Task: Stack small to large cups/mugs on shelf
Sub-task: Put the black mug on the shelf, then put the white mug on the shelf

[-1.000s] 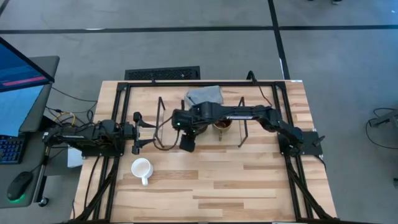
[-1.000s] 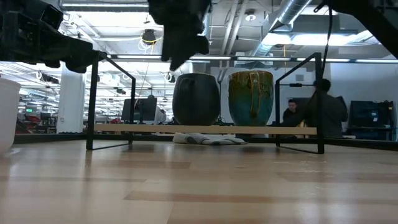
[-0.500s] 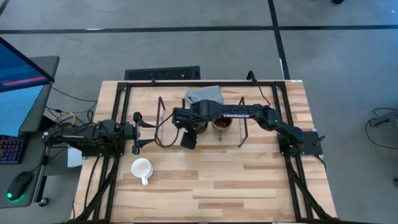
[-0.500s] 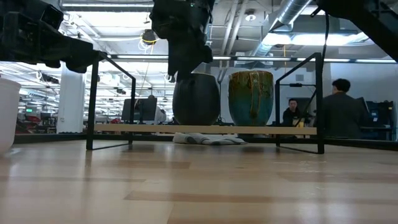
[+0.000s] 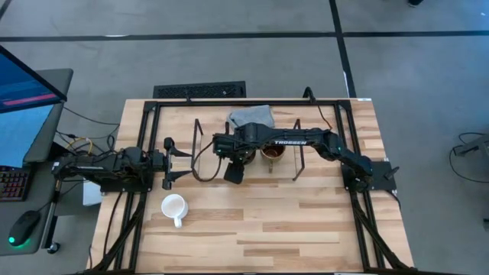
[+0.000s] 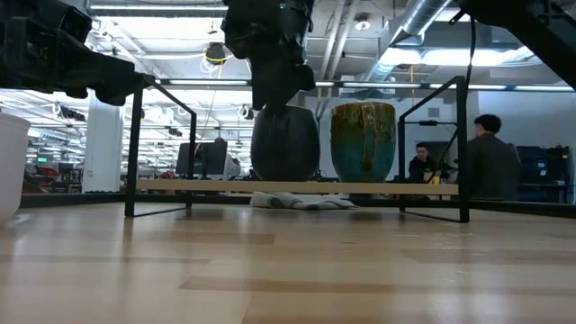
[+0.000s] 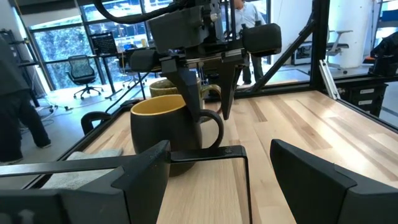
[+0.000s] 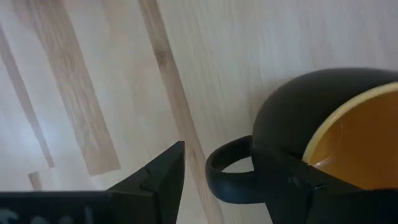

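The right arm extends from its base at the table's right edge across toward the middle, wrist bent downward. The right gripper (image 5: 234, 169) points down, fingers (image 7: 188, 93) spread apart. The left arm lies folded low at the table's left edge, its left gripper (image 5: 170, 163) horizontal, fingers parted.

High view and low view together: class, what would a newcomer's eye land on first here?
Most striking is the right tool, open astride the handle of the dark mug with the yellow inside on the shelf. Beside that mug stands the brown glazed mug. The small white mug sits alone on the table, near the waiting left tool.
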